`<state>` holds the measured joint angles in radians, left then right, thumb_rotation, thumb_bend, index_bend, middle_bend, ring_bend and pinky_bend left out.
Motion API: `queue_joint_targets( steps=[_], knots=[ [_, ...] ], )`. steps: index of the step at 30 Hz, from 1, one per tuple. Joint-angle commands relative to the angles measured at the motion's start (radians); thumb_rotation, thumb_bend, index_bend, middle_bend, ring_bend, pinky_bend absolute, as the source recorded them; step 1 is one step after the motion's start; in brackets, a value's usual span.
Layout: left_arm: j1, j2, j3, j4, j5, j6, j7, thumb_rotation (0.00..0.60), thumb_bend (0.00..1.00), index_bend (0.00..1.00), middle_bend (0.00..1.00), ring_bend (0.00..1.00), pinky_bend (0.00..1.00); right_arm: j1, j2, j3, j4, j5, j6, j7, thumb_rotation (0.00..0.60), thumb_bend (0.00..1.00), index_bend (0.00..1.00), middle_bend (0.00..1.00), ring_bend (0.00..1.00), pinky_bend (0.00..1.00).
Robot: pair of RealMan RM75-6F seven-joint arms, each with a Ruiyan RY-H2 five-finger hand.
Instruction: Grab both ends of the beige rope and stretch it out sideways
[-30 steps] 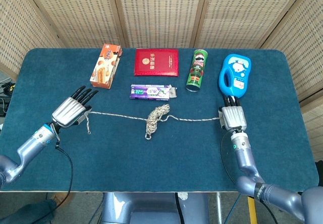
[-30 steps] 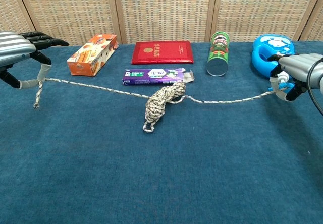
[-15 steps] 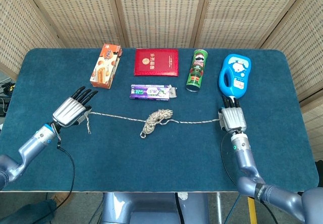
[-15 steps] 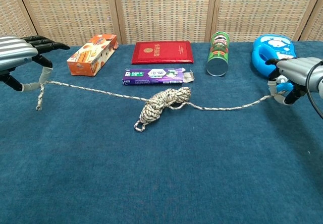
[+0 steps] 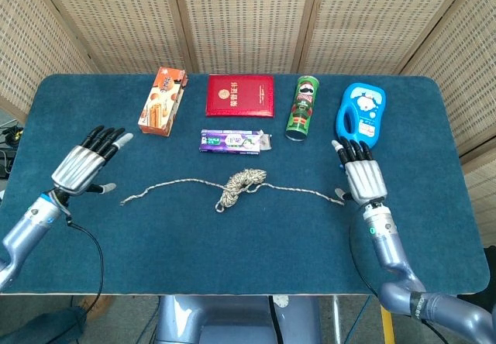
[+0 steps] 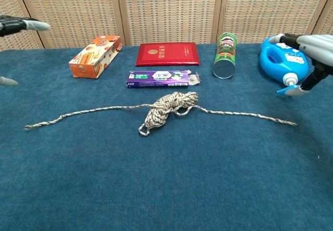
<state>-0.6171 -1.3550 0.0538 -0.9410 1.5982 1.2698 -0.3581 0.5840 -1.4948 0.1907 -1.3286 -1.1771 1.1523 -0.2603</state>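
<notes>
The beige rope (image 5: 242, 183) (image 6: 165, 107) lies flat on the blue table, a coiled bundle in its middle and a loose strand running out to each side. Its left end (image 5: 124, 201) (image 6: 28, 126) and right end (image 5: 339, 201) (image 6: 292, 123) both rest free on the cloth. My left hand (image 5: 80, 165) hovers open up and to the left of the left end, only its fingertips (image 6: 21, 24) showing in the chest view. My right hand (image 5: 363, 177) (image 6: 312, 54) is open, raised just above and to the right of the right end.
Along the far side stand an orange snack box (image 5: 162, 100), a red booklet (image 5: 240, 94), a green chip can (image 5: 304, 107) and a blue bottle (image 5: 361, 115) close behind my right hand. A purple packet (image 5: 231, 141) lies just behind the coil.
Both hands have let go of the rope ends and lifted away outward. The rope has dropped onto the table and lies slack.
</notes>
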Motion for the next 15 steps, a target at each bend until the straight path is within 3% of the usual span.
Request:
queue_joint_targets(
  steps=[1,8,15],
  knots=[
    [0.109,0.100,-0.016,-0.146,-0.084,0.060,-0.034,0.600,0.00,0.00,0.00,0.00,0.00,-0.069,0.082,-0.043,-0.038,-0.099,0.071,0.113,0.600,0.00,0.00,0.00,0.00,0.00],
    [0.291,0.169,0.009,-0.302,-0.158,0.169,-0.028,0.600,0.00,0.00,0.00,0.00,0.00,-0.167,0.157,-0.105,-0.054,-0.215,0.208,0.169,0.600,0.00,0.00,0.00,0.00,0.00],
    [0.390,0.170,0.028,-0.309,-0.149,0.248,-0.014,0.600,0.00,0.00,0.00,0.00,0.00,-0.249,0.188,-0.147,-0.039,-0.320,0.353,0.205,0.600,0.00,0.00,0.00,0.00,0.00]
  ],
)
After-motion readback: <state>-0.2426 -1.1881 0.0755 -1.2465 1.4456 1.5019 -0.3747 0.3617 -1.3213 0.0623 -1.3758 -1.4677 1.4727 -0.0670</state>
